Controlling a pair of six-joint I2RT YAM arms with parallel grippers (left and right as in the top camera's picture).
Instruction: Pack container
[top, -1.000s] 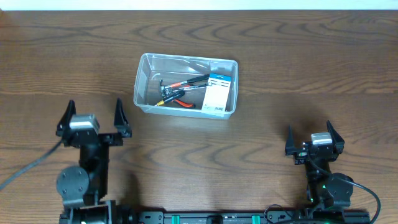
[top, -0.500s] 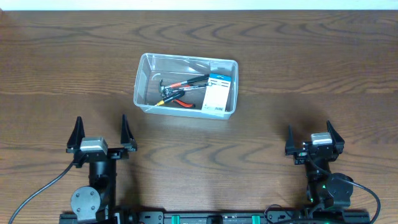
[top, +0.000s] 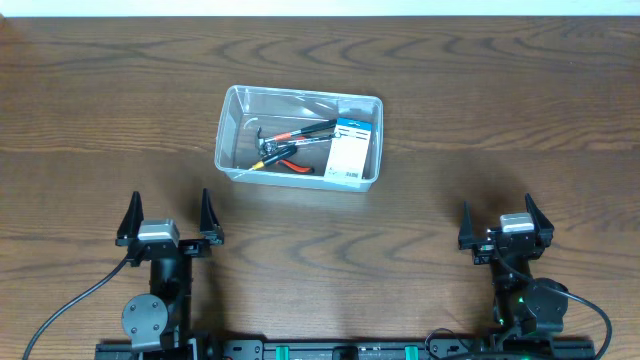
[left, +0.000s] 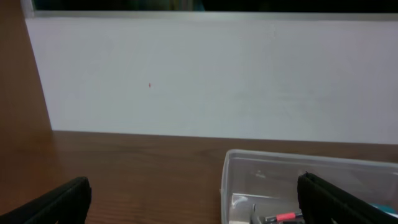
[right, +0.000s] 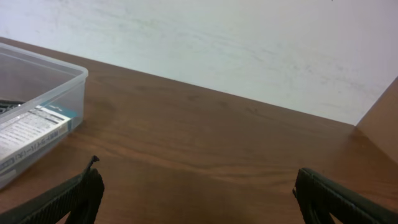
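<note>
Wood table (top: 480, 120) fills the overhead view, with a white wall (left: 199, 74) along its far edge in both wrist views. The container (top: 240, 130), a clear plastic tub, sits upright on the table left of centre and toward the far side, well apart from both arms. The left gripper (top: 169, 205) is at the near edge on the left, jaws spread wide, nothing between them, pointing toward the far side, left of the tub. The right gripper (top: 498, 208) is at the near edge on the right, also spread wide and empty, with the tub off to its left in its wrist view. Inside the tub, a flat white-and-blue box (top: 348, 150) lies against the right wall. Hand tools (top: 285, 148) with red and black handles lie in a small pile in the middle, just left of the box.
</note>
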